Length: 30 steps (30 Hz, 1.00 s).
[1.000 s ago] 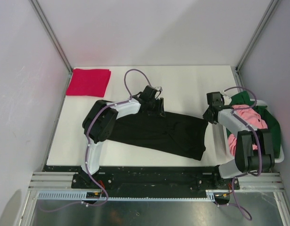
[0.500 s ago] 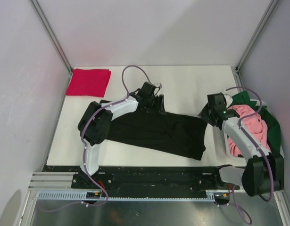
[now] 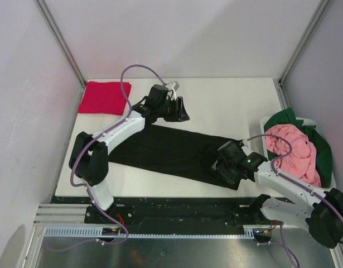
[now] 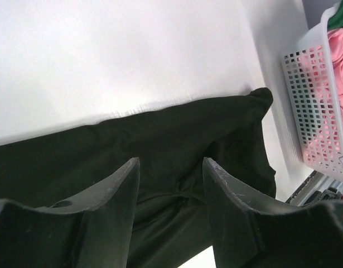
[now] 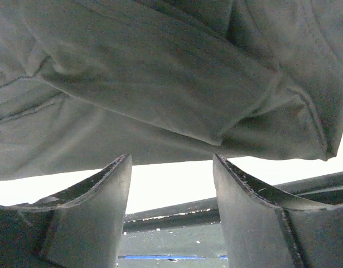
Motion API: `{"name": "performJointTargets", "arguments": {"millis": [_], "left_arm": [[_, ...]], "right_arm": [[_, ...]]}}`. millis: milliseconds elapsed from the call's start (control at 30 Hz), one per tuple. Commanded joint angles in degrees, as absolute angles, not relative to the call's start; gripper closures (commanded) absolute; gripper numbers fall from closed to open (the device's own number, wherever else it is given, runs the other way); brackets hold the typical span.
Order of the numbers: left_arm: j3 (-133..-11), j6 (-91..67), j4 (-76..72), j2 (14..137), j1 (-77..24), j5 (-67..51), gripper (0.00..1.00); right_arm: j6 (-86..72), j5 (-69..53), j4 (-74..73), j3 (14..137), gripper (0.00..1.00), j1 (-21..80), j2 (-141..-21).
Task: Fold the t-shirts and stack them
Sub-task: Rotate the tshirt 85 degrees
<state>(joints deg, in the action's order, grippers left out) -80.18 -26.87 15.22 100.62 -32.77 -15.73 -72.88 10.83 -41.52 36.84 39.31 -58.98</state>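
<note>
The left pincer [image 4: 170,163] is hanging released, its two fingers [image 4: 112,209] standing apart with nothing clamped. The black t-shirt [image 3: 171,153] is lying right under it and stretching away ahead of its tips as a long, rumpled band on the table [image 3: 227,100]. Dark cloth is filling the gap between the fingers, though neither one is pinching it. The tips are not touching the cloth.

The right pincer [image 5: 171,159] is also standing released and gripping nothing. The black t-shirt's edge is running just beyond its fingertips, and only bare table and the frame rail are showing in the gap between them. In the overhead view this pincer is sitting at the shirt's near right end, while the left one is sitting at the shirt's far edge, toward the other end.

The red t-shirt [image 3: 104,97] is lying folded flat, well off to the left pincer's left. The pink t-shirt [image 3: 296,151] and the green t-shirt [image 3: 285,118] are lying bunched together in the basket [image 4: 313,95], to the right pincer's right.
</note>
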Motion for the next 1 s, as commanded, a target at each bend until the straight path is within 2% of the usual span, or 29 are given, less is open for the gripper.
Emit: {"name": "performJointTargets", "arguments": {"millis": [0,233,567,767,967], "left_arm": [[-78.7,-25.4,15.3,96.9,-31.5,-17.1,0.46],[-76.7,-25.3,15.3,95.2,-30.1,-17.3,0.46],[-75.2,-25.5,15.3,94.7,-29.8,-17.5,0.46],[-74.4,-25.3,15.2,93.8,-29.8,-17.3,0.46],[-71.6,-25.0,15.2,91.8,-29.8,-16.8,0.46]], "right_arm": [[-85.4,11.7,-42.2,35.0,0.34,41.7,-59.9],[-92.7,12.1,-42.1,29.7,0.30,41.9,-56.0],[-94.2,14.9,-41.4,25.8,0.30,39.2,-52.5],[-89.4,18.1,-39.3,24.8,0.40,33.5,-52.4],[-74.9,16.1,-27.5,25.0,0.49,19.1,-55.5]]}}
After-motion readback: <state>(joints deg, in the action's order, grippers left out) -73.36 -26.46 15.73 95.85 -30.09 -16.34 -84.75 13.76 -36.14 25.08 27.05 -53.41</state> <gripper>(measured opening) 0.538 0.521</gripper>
